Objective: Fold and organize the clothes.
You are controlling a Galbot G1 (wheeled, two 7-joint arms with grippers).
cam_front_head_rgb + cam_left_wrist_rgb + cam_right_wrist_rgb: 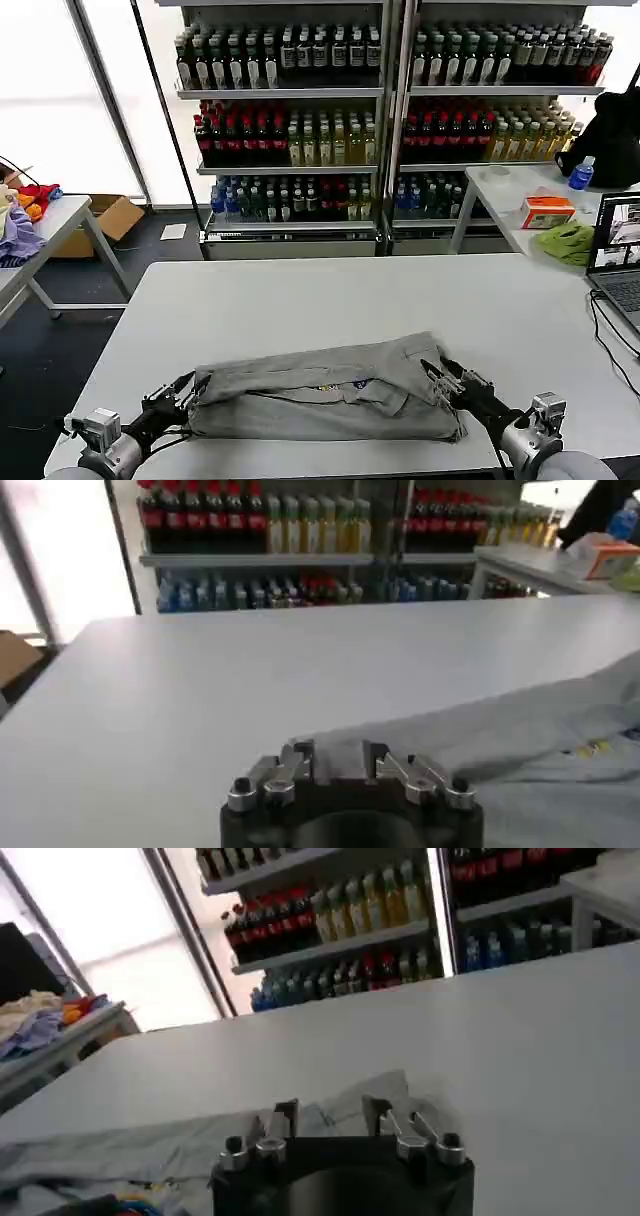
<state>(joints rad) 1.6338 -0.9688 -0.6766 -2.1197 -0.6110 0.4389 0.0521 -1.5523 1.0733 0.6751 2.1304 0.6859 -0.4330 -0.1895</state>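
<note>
The grey shirt [325,392] lies near the front edge of the white table [330,300], already doubled over into a long band running from the robot's left to its right, with a small multicoloured print [360,383] showing in the gap between the folded layers.

At the left end, the left gripper [188,392] sits low on the table against the shirt's edge. In the left wrist view its fingers [295,763] are spread, with grey cloth lying in the gap between them; whether the pads are actually biting the fabric I cannot tell.

Across the middle the cloth is loosely creased and puckered, with a fold line running along its length and layers that do not lie perfectly flush. It looks light, thin and limp: it would sag at once if lifted from one point and drag or bunch if pushed along the table. It is not fragile, and probably not slippery on this matte surface.

At the right end, the right gripper [443,377] rests at the shirt's upper right corner. In the right wrist view its fingers [283,1117] also stand apart, straddling the cloth's edge, with grip unconfirmed.

For a further fold, the sensible holds seem to be the two end edges, pinching through all layers together at matching spots, so the band lifts evenly and the stacked layers do not slide apart.
</note>
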